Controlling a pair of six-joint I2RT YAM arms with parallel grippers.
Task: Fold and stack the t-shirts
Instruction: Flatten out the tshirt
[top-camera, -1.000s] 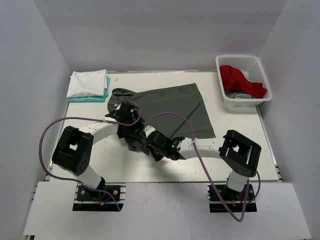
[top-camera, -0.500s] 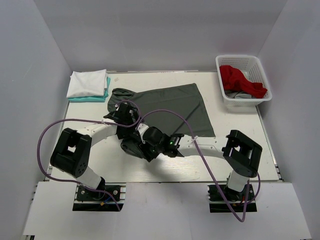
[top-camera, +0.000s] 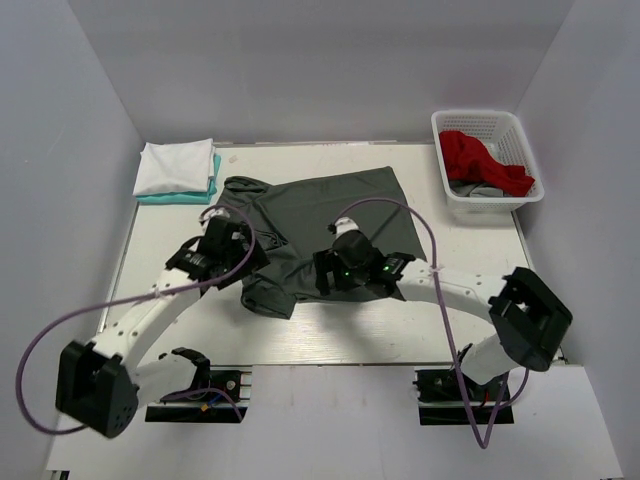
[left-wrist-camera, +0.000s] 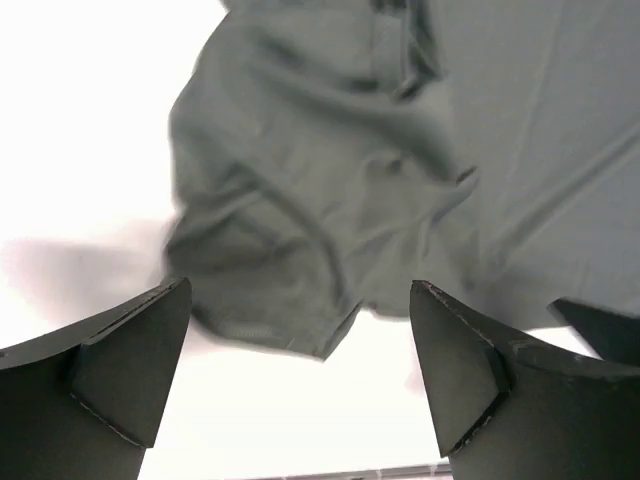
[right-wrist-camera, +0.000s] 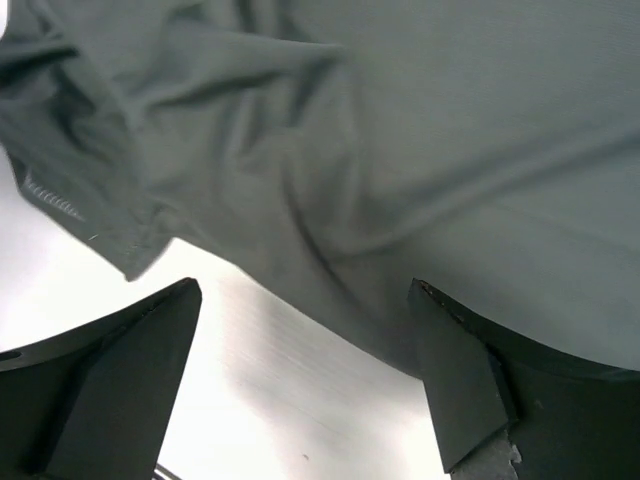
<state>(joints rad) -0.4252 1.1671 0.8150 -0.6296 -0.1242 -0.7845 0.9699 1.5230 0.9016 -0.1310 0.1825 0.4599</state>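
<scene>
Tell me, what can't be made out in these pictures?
- Teal shirt: top view, only an edge shows under the white shirt.
- Grey cloth in the basket: top view, mostly buried by the red shirt; unclear what it is.
- Grey shirt: top view, near edge partly under the right arm; wrist views crop it, the left one blurred.

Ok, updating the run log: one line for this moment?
left pincer open, above dark grey t-shirt | right pincer open, above same shirt | shirt partly bunched
</scene>
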